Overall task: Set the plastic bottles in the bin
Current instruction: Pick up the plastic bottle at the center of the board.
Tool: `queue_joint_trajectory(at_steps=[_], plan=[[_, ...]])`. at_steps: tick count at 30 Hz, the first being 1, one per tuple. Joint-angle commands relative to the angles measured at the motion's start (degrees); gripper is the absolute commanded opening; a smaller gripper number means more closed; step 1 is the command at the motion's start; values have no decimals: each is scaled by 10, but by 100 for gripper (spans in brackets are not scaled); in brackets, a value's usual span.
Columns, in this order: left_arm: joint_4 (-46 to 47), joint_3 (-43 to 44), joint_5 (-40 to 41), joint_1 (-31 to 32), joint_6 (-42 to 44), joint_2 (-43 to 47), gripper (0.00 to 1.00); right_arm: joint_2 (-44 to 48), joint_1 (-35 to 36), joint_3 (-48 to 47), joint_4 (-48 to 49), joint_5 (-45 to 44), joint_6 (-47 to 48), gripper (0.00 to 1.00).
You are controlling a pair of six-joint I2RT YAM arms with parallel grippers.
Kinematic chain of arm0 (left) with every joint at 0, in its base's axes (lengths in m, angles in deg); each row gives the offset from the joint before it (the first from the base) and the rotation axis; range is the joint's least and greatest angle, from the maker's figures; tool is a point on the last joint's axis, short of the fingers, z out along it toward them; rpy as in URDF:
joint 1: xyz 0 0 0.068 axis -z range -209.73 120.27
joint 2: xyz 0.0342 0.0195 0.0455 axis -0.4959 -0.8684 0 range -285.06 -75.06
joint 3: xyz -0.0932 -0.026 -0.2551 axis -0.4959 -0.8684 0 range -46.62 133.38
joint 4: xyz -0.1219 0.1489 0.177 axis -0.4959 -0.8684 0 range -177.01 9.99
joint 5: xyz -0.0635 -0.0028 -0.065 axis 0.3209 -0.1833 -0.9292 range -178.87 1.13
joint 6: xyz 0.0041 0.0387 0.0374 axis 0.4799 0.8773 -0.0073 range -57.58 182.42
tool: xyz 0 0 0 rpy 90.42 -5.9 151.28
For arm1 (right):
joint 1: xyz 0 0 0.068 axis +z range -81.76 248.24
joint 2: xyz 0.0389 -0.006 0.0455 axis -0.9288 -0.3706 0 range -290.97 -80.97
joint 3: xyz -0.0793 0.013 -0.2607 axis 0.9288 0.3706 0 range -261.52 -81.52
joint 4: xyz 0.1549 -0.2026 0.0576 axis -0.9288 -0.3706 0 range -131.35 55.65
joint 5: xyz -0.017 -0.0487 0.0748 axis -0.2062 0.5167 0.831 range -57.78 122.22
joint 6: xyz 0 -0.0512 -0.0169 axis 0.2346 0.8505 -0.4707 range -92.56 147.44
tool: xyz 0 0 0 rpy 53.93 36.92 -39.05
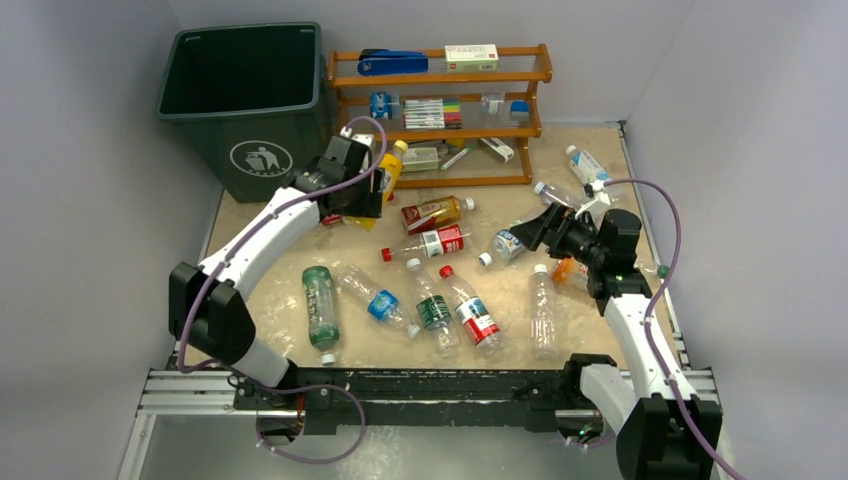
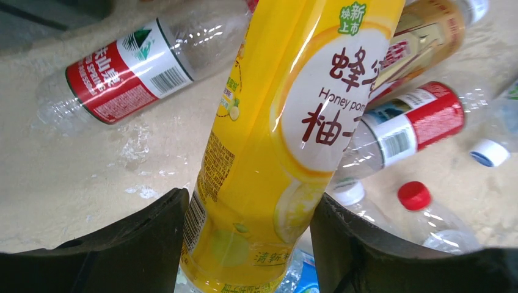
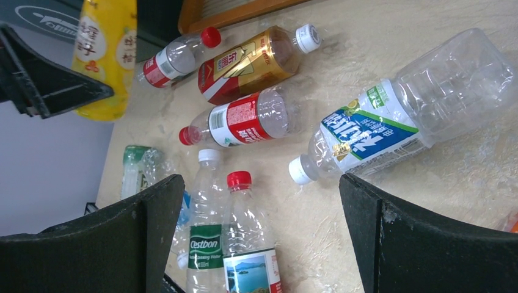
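Note:
My left gripper [image 2: 247, 204] is shut on the lower body of a yellow honey-pomelo bottle [image 2: 293, 122]. It holds the bottle tilted above the table, just right of the dark green bin [image 1: 262, 150], which is open on top. In the top view the yellow bottle [image 1: 392, 165] sticks up from the left gripper [image 1: 365, 190]. My right gripper [image 3: 261, 182] stands open over the table beside a clear bottle with a blue and green label [image 3: 379, 122], with nothing between its fingers. Several more plastic bottles lie across the table, among them a brown tea bottle [image 1: 435, 212] and a green one [image 1: 320, 305].
An orange-brown wooden rack [image 1: 440, 128] with markers, a stapler and small boxes stands at the back, right of the bin. Two clear bottles [image 1: 585, 165] lie at the back right, near the right wall. A metal rail [image 1: 200, 390] runs along the near edge.

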Motion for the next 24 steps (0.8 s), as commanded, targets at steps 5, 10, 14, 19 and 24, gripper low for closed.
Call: queue_joint_trajectory(at_steps=[5,10,14,19,24], plan=[[-28,80,-87,3,-10,56,48,17,2,3,24,16,-8,100],[-28,107,-141,3,-20,74,49,23,2,5,22,15,-10,100],[-24,130,-176,3,-30,87,49,27,2,5,20,15,-12,100],[-29,191,-162,-5,-34,84,50,28,2,5,20,16,-14,100],[-27,268,-202,-52,-43,38,50,32,2,6,18,17,-16,100]])
